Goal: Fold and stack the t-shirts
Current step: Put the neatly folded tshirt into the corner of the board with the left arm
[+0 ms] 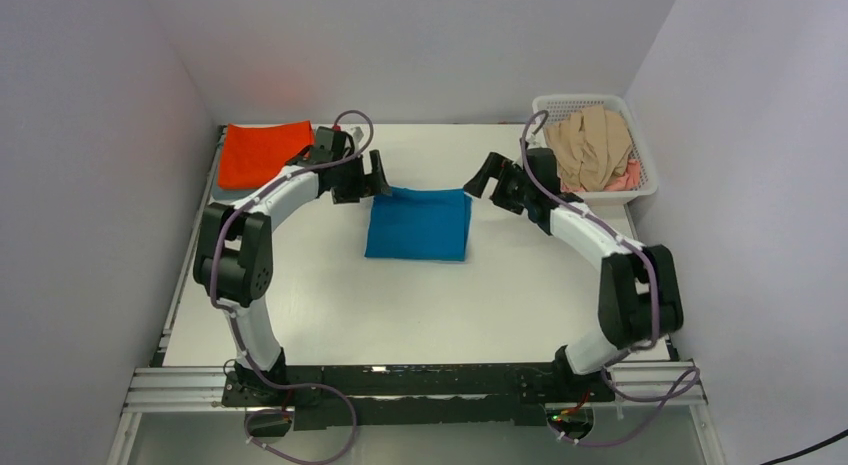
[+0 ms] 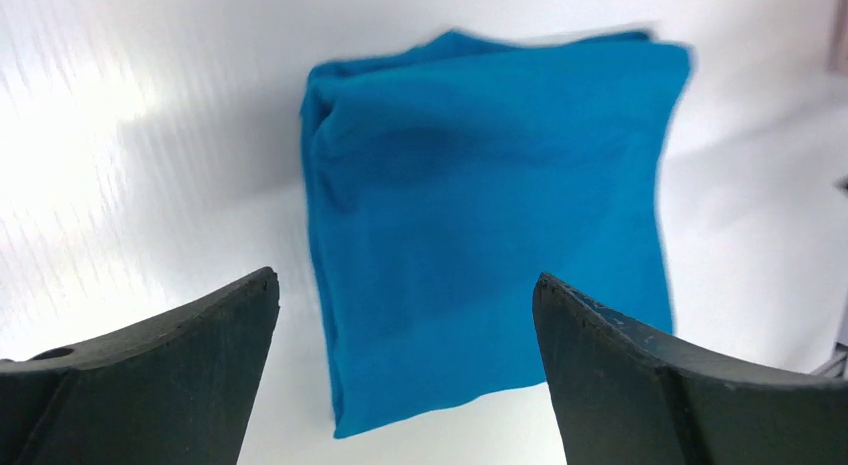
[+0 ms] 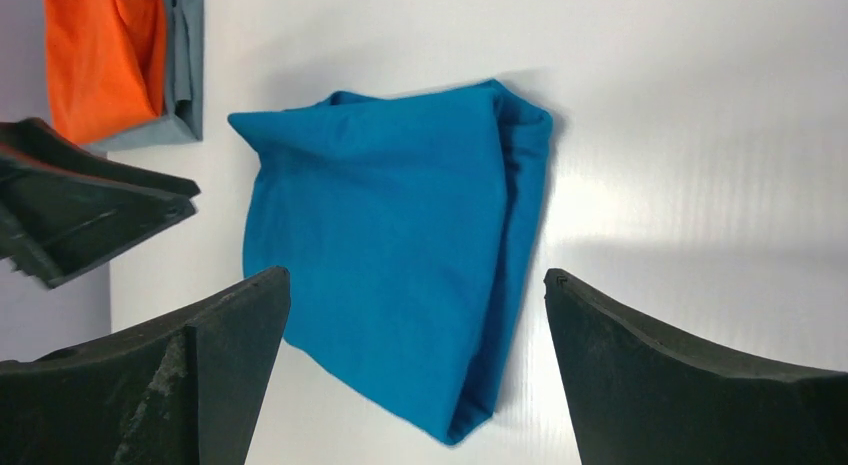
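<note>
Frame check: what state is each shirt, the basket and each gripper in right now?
teal-blue t-shirt: folded, flat on the table, not gripped.
orange t-shirt: folded, stacked on the grey one.
grey t-shirt: folded, beneath the orange.
beige t-shirt: crumpled, unfolded, in the basket.
pink t-shirt: bunched under the beige.
basket: upright, holding unfolded shirts.
left gripper: jaws open, empty.
right gripper: jaws open, empty.

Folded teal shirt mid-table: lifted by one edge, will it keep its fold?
Probably not: the teal t-shirt is soft cloth with loose layered edges, so it would likely droop open. Likely light. Pushed on the smooth white table, it may bunch rather than slide whole.
</note>
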